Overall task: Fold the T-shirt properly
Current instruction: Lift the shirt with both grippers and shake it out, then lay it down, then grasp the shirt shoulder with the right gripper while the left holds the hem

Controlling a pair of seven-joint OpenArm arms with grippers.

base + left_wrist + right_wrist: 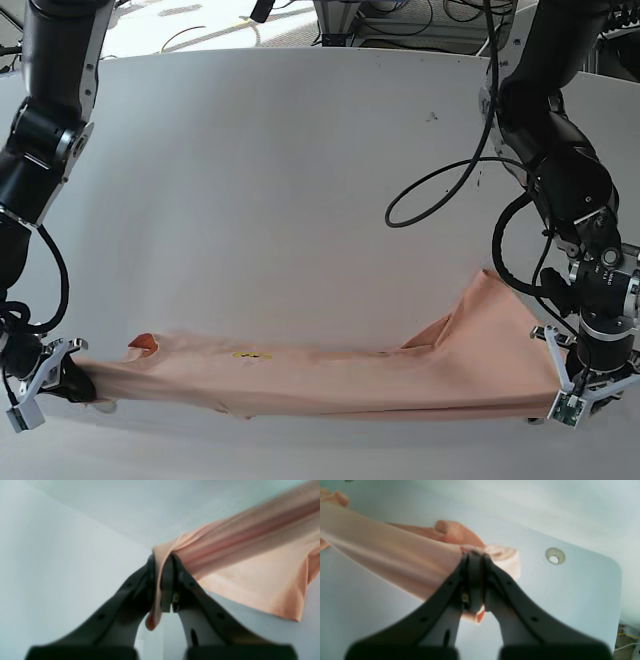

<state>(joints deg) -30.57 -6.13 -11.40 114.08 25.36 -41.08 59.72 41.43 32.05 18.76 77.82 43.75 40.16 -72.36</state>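
The salmon-peach T-shirt (330, 375) is stretched into a long band across the front of the white table (300, 180), its small yellow emblem (252, 354) facing up. At the right of the base view, my left gripper (556, 388) is shut on one end of the cloth. Its wrist view shows the T-shirt (250, 555) bunched between the closed jaws of the left gripper (162, 557), with a flap hanging down. My right gripper (82, 384) pinches the other end at the left. In the right wrist view the T-shirt (395, 555) runs out from the shut right gripper (475, 555).
A round hole (554, 556) sits in the table near its rounded corner. A black cable loop (430, 190) hangs from the left arm over the table. Cables and equipment (400, 20) lie beyond the far edge.
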